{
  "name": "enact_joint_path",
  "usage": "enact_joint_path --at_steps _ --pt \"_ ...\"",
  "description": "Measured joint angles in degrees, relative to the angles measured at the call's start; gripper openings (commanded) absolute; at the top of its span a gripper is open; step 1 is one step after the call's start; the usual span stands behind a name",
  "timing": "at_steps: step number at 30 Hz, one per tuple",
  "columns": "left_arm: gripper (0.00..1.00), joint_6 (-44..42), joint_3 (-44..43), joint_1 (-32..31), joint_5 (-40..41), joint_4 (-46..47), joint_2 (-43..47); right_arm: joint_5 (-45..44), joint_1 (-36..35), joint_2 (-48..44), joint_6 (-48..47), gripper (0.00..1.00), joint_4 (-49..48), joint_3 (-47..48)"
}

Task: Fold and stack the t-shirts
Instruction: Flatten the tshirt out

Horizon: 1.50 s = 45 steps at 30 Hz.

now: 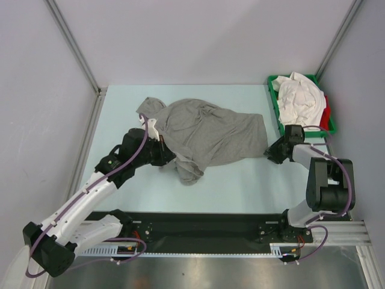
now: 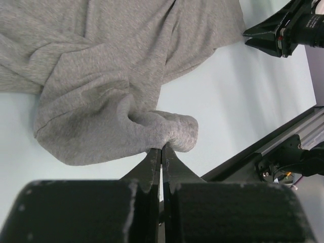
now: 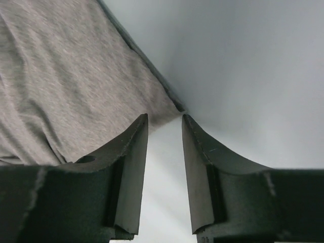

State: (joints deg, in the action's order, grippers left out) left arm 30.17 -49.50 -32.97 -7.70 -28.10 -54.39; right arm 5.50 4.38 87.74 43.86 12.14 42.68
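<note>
A green tray (image 1: 278,123) sits far right on the table (image 1: 240,186). A black rail (image 1: 204,226) runs along its near edge.

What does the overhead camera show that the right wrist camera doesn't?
Only overhead: both arms, the left tool pinching the grey t-shirt, and the green tray holding white t-shirts and a red t-shirt. Only the right wrist: the right tool up close, its jaws apart with the shirt's corner between their tips. Both: the grey t-shirt lying on the pale table.
</note>
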Motion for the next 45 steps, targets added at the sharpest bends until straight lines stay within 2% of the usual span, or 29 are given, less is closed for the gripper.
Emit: enact_joint_path --at_steps 1,5,9,15,21,25,31,37,41,45 --pt "0.0 -0.3 0.0 0.5 0.0 -0.1 0.1 -0.3 0.0 0.7 -0.2 0.33 -0.1 0.7" --pt "0.0 -0.8 -0.1 2.1 -0.2 -1.3 0.6 0.0 0.0 3.0 -1.1 0.29 -0.3 2.6" --pt "0.0 -1.1 -0.8 3.0 0.4 -3.1 1.6 -0.3 0.0 3.1 -2.7 0.0 0.0 2.6" --pt "0.0 -1.6 -2.5 4.7 3.2 -5.8 4.9 -0.6 1.0 0.9 -5.5 0.0 2.6 1.6" --pt "0.0 -1.6 -2.7 5.5 5.7 -7.9 8.3 -1.8 1.7 -11.6 -9.2 0.02 8.4 -5.2" --pt "0.0 -1.1 -3.3 5.9 8.8 -11.1 9.2 -2.2 3.4 -16.0 -11.0 0.02 11.0 -7.2" --pt "0.0 -0.7 -13.3 6.5 18.2 -19.3 9.4 -0.9 6.3 -15.2 -15.0 0.0 13.5 -5.4" --pt "0.0 -0.8 -29.1 6.7 29.2 -22.4 9.0 2.3 6.1 -12.1 -18.4 0.0 16.9 4.9" --pt "0.01 -0.8 -33.4 6.8 33.8 -22.9 9.6 4.3 5.8 -9.6 -18.7 0.0 17.6 9.5" --pt "0.0 -0.8 -33.5 6.8 35.1 -23.6 9.4 6.0 5.6 -7.4 -18.8 0.0 20.6 10.6"
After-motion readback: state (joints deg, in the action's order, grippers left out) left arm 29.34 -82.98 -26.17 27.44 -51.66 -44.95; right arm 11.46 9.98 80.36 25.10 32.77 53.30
